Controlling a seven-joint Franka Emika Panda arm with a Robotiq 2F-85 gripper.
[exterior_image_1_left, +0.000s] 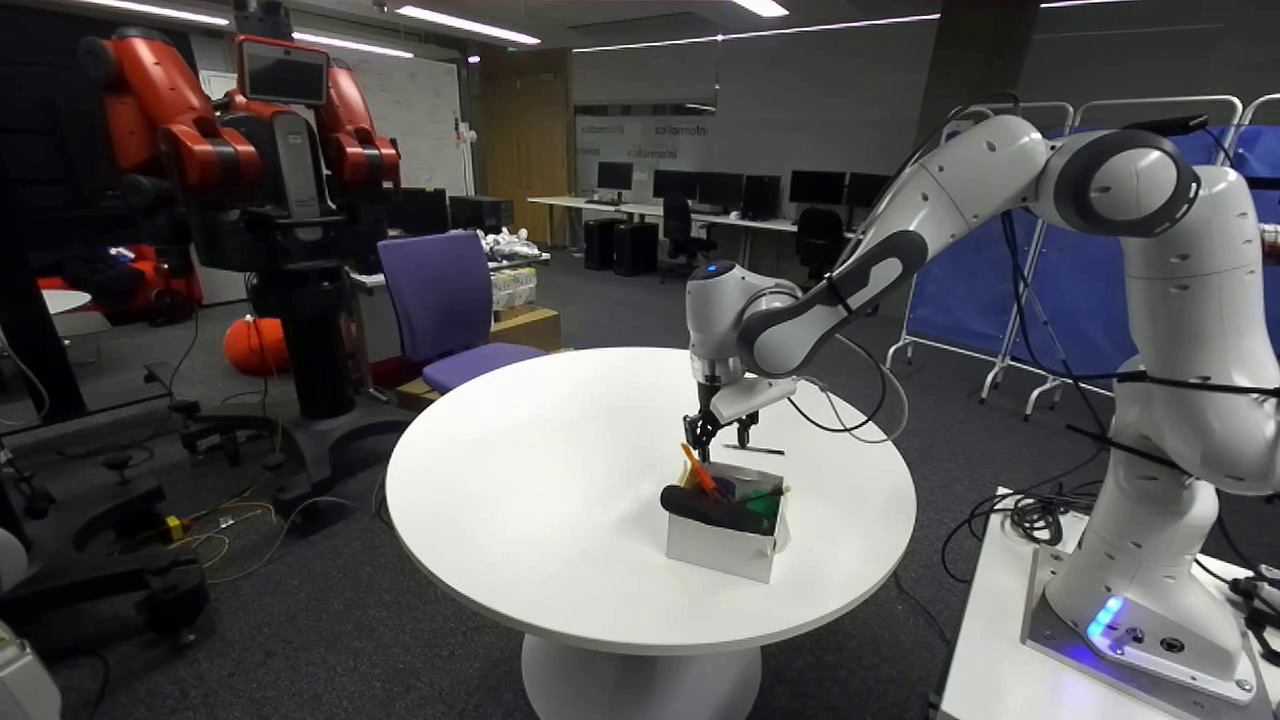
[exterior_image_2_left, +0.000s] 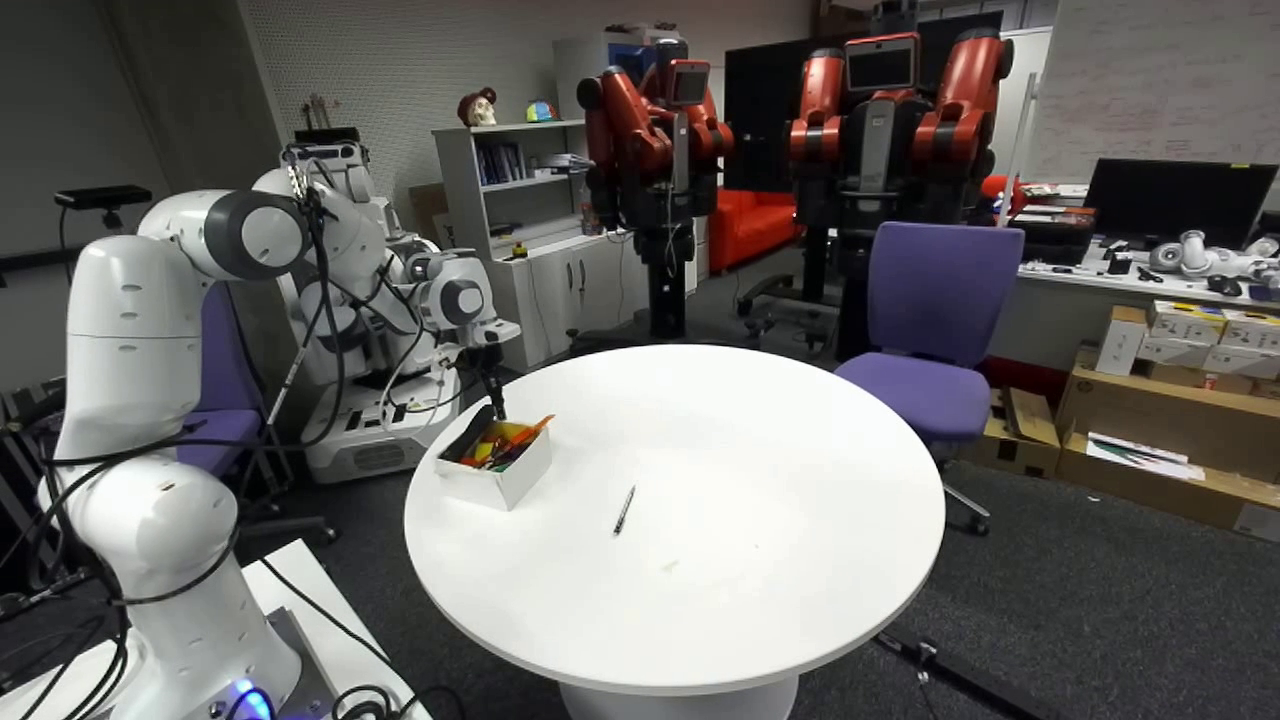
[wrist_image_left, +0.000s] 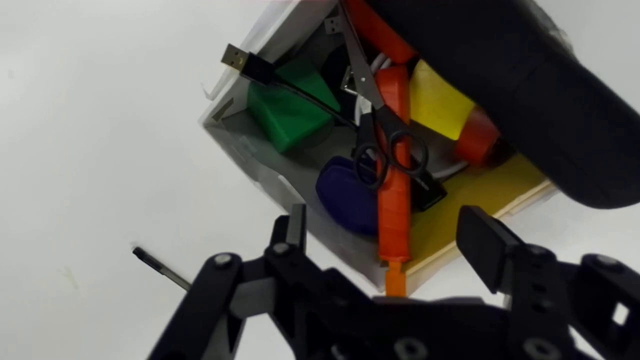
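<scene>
My gripper (wrist_image_left: 385, 230) is open and empty, with its black fingers over one corner of a white box (wrist_image_left: 440, 256). It also shows above the box in both exterior views (exterior_image_1_left: 724, 445) (exterior_image_2_left: 495, 405). An orange strip-like tool (wrist_image_left: 393, 215) lies between the fingers in the wrist view and sticks out past the box corner; no finger visibly touches it. Black-handled scissors (wrist_image_left: 362, 70) lie across it. A green block (wrist_image_left: 290, 107), dark blue item (wrist_image_left: 345, 195), USB cable (wrist_image_left: 257, 69) and yellow item (wrist_image_left: 440, 100) are in the box. A thick black roll (wrist_image_left: 525, 90) rests across one edge.
The box (exterior_image_1_left: 715, 548) stands on a round white table (exterior_image_1_left: 530, 480). A pen (exterior_image_2_left: 624, 510) lies on the table beside the box. Loose cables (exterior_image_1_left: 885, 400) hang from the arm's wrist. A purple chair (exterior_image_2_left: 940, 290) and red robots (exterior_image_2_left: 880, 130) stand beyond the table.
</scene>
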